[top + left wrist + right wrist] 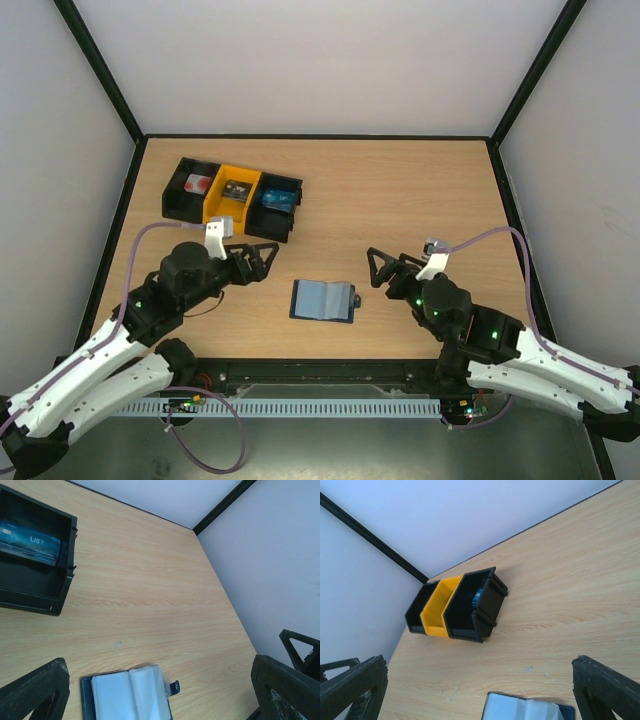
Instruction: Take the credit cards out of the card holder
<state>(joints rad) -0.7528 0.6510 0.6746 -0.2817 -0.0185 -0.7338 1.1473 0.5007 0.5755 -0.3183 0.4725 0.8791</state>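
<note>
Card holder (323, 300) lay open on the table (420, 190) between the left gripper (268, 258) and the right gripper (372, 268), both spread wide and empty, so I judged one should pin its cover while the other pinched a card's edge.

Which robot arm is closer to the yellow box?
The left one. Its tool sits just on the near side of the yellow box, a little to the right. The right tool is much farther off, beyond the card holder.

Bins (232, 198) stand well apart from the card holder (322, 300).
</note>
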